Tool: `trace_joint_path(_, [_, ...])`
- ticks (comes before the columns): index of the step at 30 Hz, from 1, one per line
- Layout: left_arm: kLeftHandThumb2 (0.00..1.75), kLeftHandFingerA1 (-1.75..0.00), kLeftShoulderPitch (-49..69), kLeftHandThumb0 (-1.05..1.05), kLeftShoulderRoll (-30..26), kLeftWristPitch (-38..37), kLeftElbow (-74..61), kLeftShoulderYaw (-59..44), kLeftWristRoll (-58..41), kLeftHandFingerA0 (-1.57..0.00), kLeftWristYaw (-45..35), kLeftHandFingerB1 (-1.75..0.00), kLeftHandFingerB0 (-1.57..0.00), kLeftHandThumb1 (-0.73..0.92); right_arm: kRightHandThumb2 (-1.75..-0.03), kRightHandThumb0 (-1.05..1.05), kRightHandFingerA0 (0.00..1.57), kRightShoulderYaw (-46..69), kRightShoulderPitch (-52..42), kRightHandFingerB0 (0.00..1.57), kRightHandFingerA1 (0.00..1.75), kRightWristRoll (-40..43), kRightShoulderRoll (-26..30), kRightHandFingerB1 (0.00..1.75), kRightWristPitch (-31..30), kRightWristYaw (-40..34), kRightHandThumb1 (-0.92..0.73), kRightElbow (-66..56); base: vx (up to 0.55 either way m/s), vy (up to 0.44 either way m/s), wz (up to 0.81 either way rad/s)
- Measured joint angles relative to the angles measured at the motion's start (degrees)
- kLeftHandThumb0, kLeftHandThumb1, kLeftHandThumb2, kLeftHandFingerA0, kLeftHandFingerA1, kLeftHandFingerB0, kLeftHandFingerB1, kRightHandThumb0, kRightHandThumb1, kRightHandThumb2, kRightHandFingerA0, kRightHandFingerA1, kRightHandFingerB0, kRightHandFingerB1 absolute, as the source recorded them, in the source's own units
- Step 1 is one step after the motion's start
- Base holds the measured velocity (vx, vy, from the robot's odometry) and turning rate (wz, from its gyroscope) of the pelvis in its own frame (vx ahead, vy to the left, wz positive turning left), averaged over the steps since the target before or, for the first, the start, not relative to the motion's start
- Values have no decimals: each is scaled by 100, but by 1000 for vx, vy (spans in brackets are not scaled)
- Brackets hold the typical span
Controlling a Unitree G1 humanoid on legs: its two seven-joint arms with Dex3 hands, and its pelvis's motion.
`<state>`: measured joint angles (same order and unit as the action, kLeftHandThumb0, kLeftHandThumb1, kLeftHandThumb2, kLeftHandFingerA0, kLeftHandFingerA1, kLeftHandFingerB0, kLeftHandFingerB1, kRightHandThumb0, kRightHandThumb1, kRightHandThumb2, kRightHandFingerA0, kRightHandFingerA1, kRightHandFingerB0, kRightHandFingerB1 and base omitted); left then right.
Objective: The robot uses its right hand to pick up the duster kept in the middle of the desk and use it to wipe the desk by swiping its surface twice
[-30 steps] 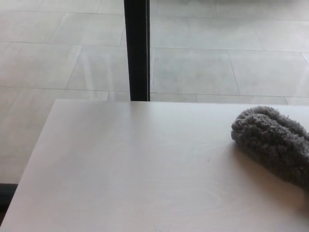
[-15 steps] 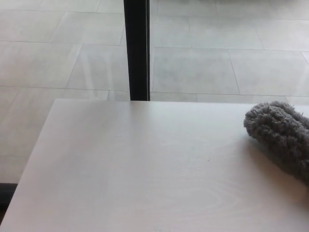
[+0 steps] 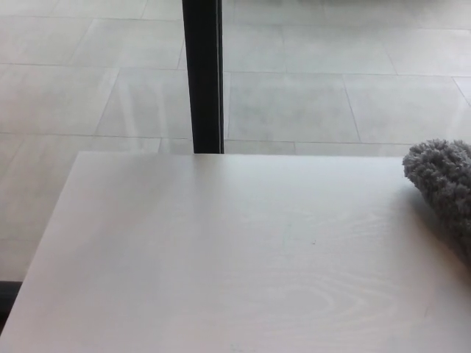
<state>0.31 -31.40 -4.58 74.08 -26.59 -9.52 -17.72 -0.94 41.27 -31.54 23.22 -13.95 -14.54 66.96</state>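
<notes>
Looking across from my left, I am seeing nothing of my left hand, which is staying out of the picture altogether. The desk is lying bare and pale over nearly all of its top, with the tiled floor beyond its far edge and a dark upright post standing behind it, a little left of centre. The post and the desk edge are sitting slightly further left than a second ago (so my head has shifted a touch), but that small shift is far less than what the duster has done.

The duster, grey and shaggy, is now showing only as a rounded end at the right edge of the picture, near the far edge of the desk. A second ago much more of it was lying in view, reaching well in toward the middle; half a second ago it was already sliding rightward. So it is travelling to my right across the surface, which I am judging to be a swipe in progress, running out toward the desk's right side.

My right hand is not showing at all, so I cannot tell how it is closed or whether it is gripping the duster; the motion only suggests that it is. Which of the two swipes this is, I cannot say.
</notes>
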Motion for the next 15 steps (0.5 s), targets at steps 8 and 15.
trace_joint_path(8, [59,-57,69,-34,0,-1,-1,54,4,-65,-4,-49,-62,67,-60,-81,0,221,-393,0,0,399,106,0,298,700,-68,-837,0,0,0])
trace_joint_path(15, [59,-59,96,-33,0,-1,-4,63,-1,-68,-10,-50,-63,65,-91,-89,0,558,-1008,0,14,666,753,0,444,1185,-61,-2198,0,0,0])
